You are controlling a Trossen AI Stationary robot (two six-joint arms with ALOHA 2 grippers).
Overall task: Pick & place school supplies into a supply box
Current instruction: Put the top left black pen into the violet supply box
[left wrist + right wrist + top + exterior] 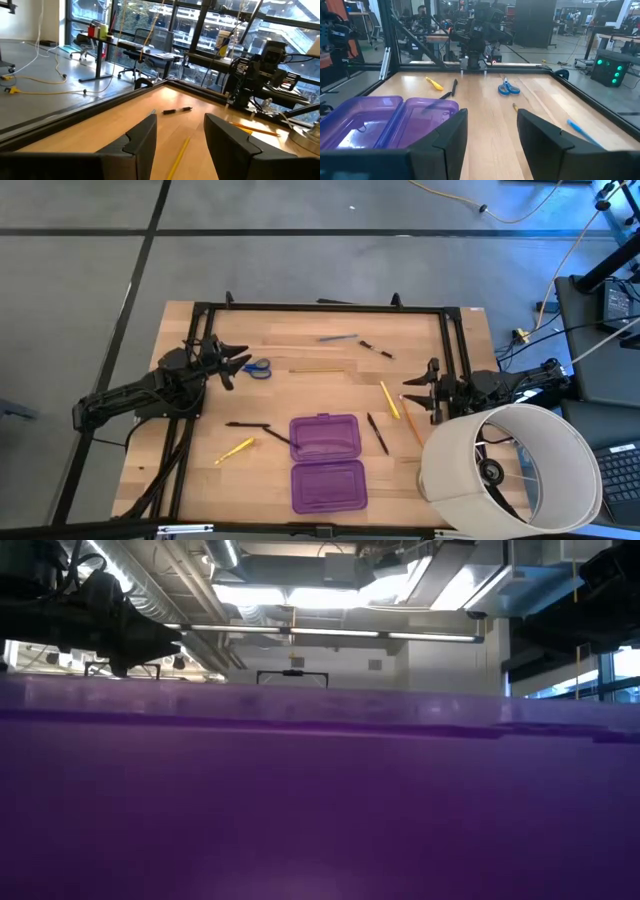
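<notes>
The box lies open and empty at the table's near edge, supplies scattered around it. Scissors sit just beside the left gripper, jaws apart, empty; right gripper likewise. Best descend squarely over the handles before closing.

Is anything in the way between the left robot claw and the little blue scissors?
Nothing visible is. From above, the small blue-handled scissors lie on bare wooden table just beside the open left gripper, which hangs at the table's left side. The open purple plastic pencil case sits farther away.
</notes>
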